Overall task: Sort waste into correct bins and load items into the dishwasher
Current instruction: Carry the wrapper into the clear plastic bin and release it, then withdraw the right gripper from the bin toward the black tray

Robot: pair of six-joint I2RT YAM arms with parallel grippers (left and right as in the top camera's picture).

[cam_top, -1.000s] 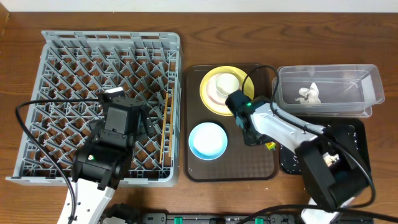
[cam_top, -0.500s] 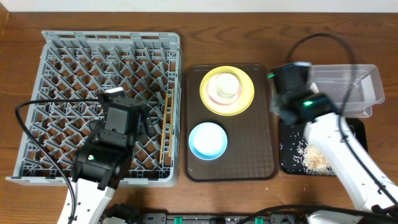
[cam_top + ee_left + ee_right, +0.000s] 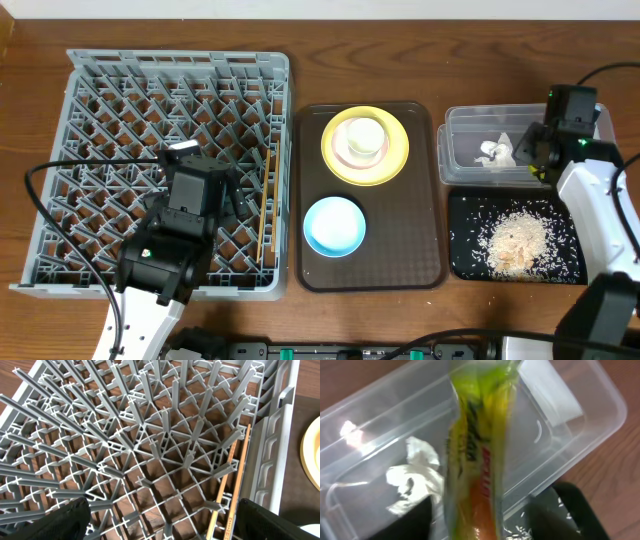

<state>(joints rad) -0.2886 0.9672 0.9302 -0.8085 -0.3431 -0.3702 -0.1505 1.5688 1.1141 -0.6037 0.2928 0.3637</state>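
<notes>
My right gripper (image 3: 490, 520) hangs open over the clear tub (image 3: 470, 128). The yellow-green snack wrapper (image 3: 480, 435) is upright and blurred between its fingers, with a gap on each side. A crumpled white tissue (image 3: 495, 152) lies inside the tub. Rice-like crumbs (image 3: 515, 240) cover the black tray (image 3: 465, 262). My left gripper (image 3: 160, 527) is open above the grey dish rack (image 3: 100, 80), holding nothing. The chopsticks (image 3: 266, 200) lie in the rack along its right wall. The cream bowl (image 3: 365, 138) sits on the yellow plate (image 3: 397, 160), and the blue bowl (image 3: 334, 225) is in front of them.
Plate and bowls rest on a brown serving tray (image 3: 420, 265) between the rack and the bins. The right arm (image 3: 600, 200) reaches over the black tray's right side. A black cable (image 3: 60, 170) loops over the rack's left half.
The right arm swung from the brown tray to above the clear tub, carrying the wrapper, and its jaws have opened. The black tray with its crumbs is now uncovered. The left arm stayed still.
</notes>
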